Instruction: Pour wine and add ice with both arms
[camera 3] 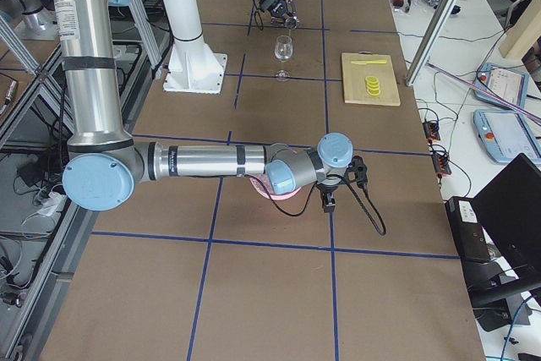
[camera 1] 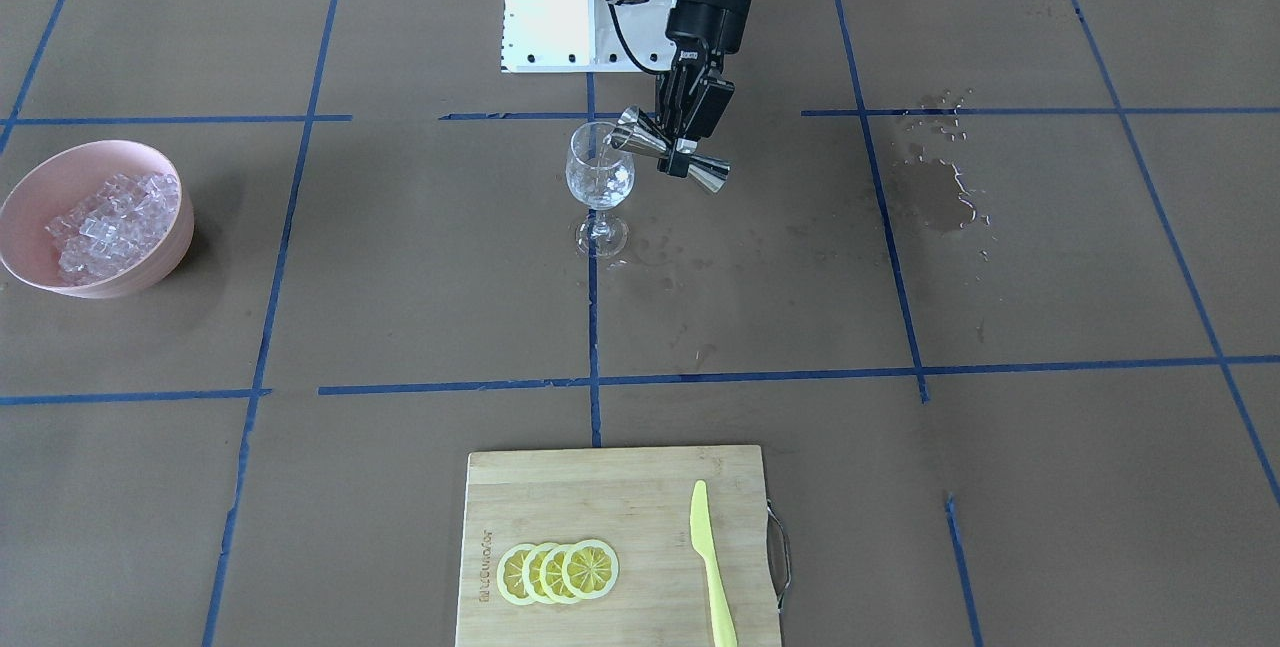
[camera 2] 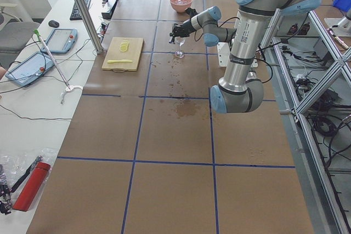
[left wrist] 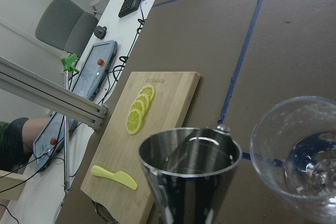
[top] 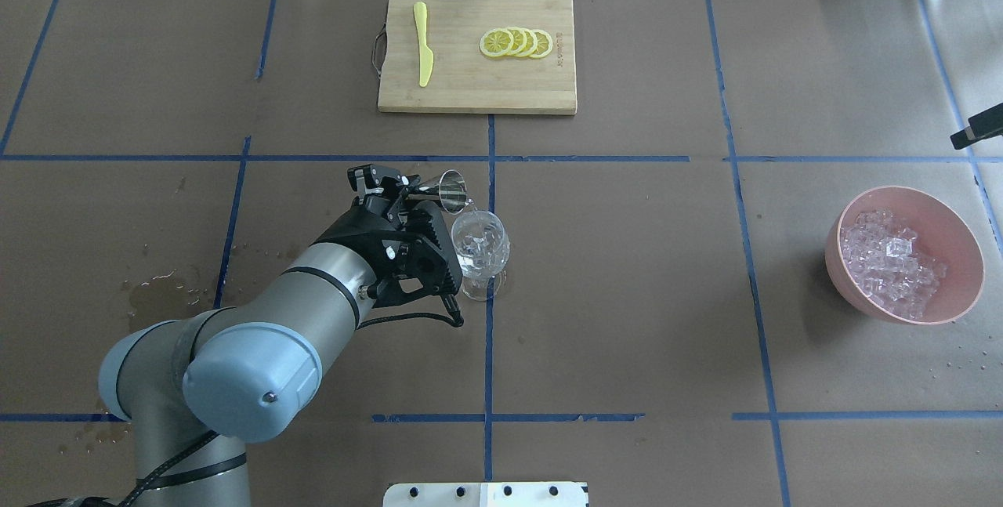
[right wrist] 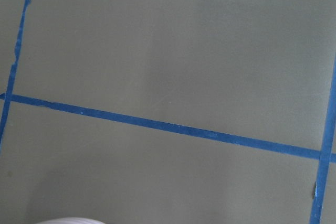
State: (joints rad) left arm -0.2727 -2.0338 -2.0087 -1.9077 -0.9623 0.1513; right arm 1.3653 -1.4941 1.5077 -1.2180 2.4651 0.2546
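Observation:
My left gripper [camera 1: 684, 141] is shut on a steel jigger [camera 1: 668, 151], tilted with its mouth at the rim of a clear wine glass [camera 1: 599, 179]. The glass stands at the table's middle and holds a little clear wine [left wrist: 315, 163]. The overhead view shows the same grip [top: 396, 190] and glass [top: 479, 247]. The ice [top: 893, 260] is heaped in a pink bowl [top: 965, 287] far to the right. My right gripper [camera 3: 328, 202] hangs just beyond that bowl. I cannot tell whether it is open or shut.
A wooden cutting board [top: 470, 88] at the far edge carries lemon slices [top: 517, 42] and a yellow knife [top: 423, 52]. Wet patches [camera 1: 935, 192] lie on the brown paper on my left side. The white pedestal [camera 1: 560, 7] stands behind the glass.

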